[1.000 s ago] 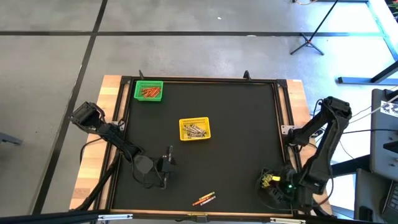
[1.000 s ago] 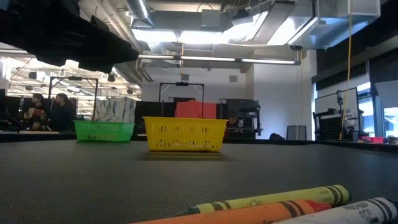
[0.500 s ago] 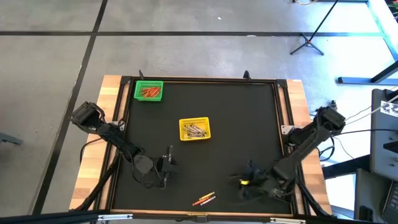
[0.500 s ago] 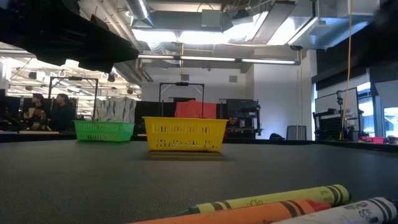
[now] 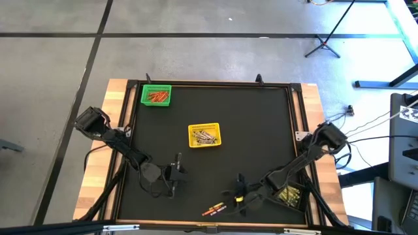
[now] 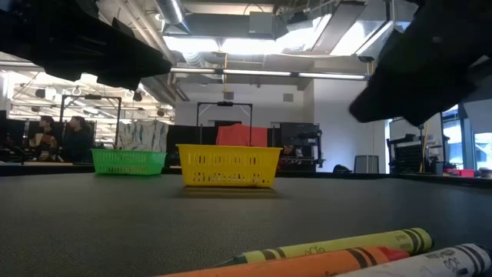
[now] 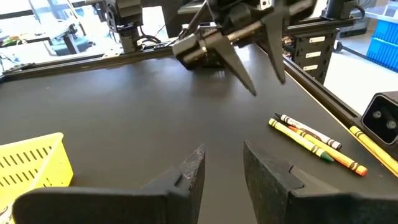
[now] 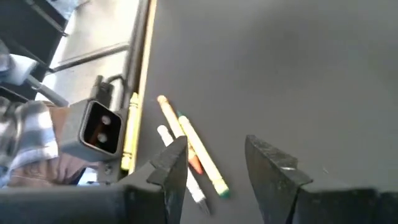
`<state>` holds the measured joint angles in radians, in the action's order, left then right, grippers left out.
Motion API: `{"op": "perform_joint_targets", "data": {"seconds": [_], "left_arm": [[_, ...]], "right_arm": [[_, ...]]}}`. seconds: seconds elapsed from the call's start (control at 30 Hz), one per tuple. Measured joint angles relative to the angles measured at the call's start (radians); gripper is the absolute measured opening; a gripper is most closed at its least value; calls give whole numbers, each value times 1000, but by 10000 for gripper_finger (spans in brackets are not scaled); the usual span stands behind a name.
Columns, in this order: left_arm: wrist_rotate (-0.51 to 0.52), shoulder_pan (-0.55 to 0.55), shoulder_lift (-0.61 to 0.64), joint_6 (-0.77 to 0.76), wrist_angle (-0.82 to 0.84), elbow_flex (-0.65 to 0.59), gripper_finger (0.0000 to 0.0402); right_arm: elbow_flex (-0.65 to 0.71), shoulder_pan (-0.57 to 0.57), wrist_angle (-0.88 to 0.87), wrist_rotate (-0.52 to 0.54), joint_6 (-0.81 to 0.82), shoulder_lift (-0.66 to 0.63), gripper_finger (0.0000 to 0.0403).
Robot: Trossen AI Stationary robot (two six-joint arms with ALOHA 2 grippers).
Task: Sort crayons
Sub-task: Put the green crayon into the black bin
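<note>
Three crayons (image 5: 214, 209) in yellow, orange and white lie side by side on the black mat near the table's near edge. They also show in the low view (image 6: 330, 258), the left wrist view (image 7: 311, 143) and the right wrist view (image 8: 189, 152). My right gripper (image 5: 239, 192) is open and empty above the mat, just right of them and pointing toward them; it also shows in its own view (image 8: 217, 168). My left gripper (image 5: 177, 170) is open and empty over the mat left of centre, as its own view (image 7: 222, 168) shows.
A green basket (image 5: 156, 95) with orange crayons stands at the far left. A yellow basket (image 5: 204, 135) with several crayons stands at the centre. A dark basket (image 5: 287, 194) with yellowish sticks sits near right under my right arm. A yellow stick (image 8: 130, 134) lies along the near frame.
My right gripper has swung from the table's near right corner toward the left along the near edge, ending close to the three crayons. The dark basket it covered now shows. My left gripper and the crayons have kept still.
</note>
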<state>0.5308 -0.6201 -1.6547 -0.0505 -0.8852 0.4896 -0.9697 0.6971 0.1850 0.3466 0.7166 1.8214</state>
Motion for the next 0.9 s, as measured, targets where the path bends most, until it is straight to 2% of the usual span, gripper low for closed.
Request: {"op": "perform_joint_targets", "data": {"seconds": [0.3, 0.53, 0.9], "left_arm": [[1, 0, 0, 0, 0, 0, 94], [1, 0, 0, 0, 0, 0, 94], [2, 1, 0, 0, -5, 0, 94]], "right_arm": [[0, 2, 187, -17, -125, 109, 156], [0, -4, 184, 26, -233, 162, 156], [-1, -12, 119, 3, -224, 177, 156]]}}
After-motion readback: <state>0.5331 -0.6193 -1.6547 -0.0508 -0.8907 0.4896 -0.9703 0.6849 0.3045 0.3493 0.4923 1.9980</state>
